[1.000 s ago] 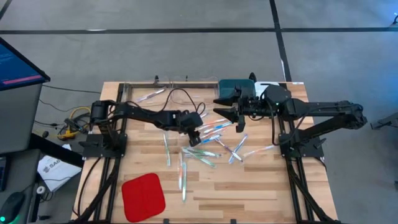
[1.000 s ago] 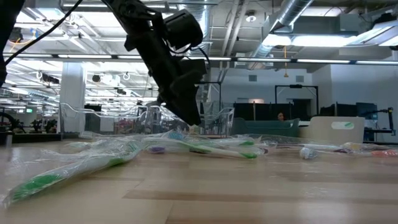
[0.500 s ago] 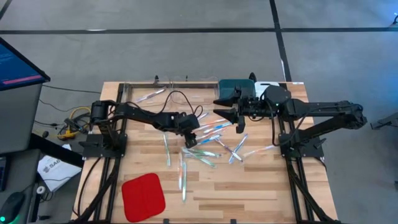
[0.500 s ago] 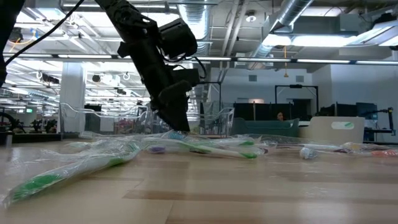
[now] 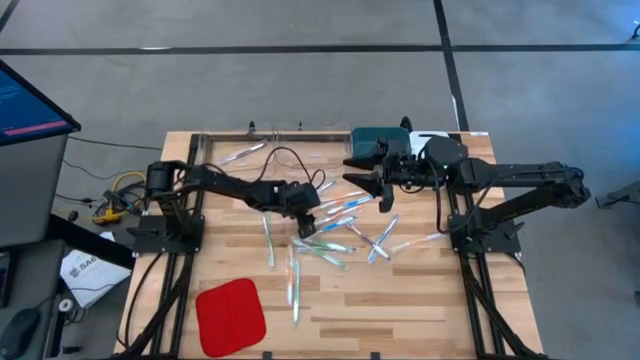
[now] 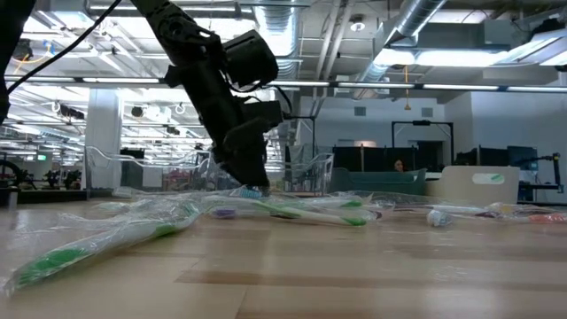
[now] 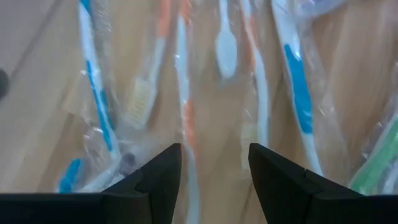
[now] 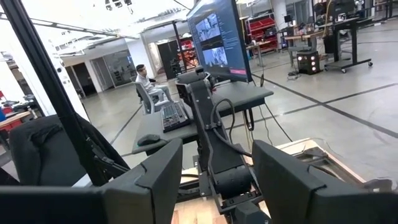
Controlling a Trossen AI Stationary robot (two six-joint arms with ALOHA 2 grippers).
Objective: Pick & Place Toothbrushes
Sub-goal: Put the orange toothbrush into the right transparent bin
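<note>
Wooden slats are forming the tabletop [image 5: 400, 310], which is carrying a loose scatter of thin translucent plastic toothbrushes [image 5: 335, 235] with white, orange, blue and green accents across its middle. Most of them are lying between the two dark arms, while a few are trailing off toward the near edge and one is resting inside the clear plastic bin [image 5: 250, 150] at the far side.

Reaching in over the heap, the left gripper [image 5: 306, 222] is hanging low with its tip right at the brushes; in the low view its fingers [image 6: 251, 180] are coming down to the wrapped toothbrushes lying on the wood. Its jaws are standing apart with nothing between them, and the wrist camera is showing an orange-striped brush [image 7: 186, 112] lying lengthwise in the gap, with blue-handled ones [image 7: 298, 81] just beside the fingers on either side.

Farther back, the right gripper [image 5: 362, 172] is hovering above the table near a dark teal bin [image 5: 380, 138], also spread apart and holding nothing, with the pile lying just beside and below it.

A flat red square pad [image 5: 230, 315] is sitting well apart from the brushes at the near left.
</note>
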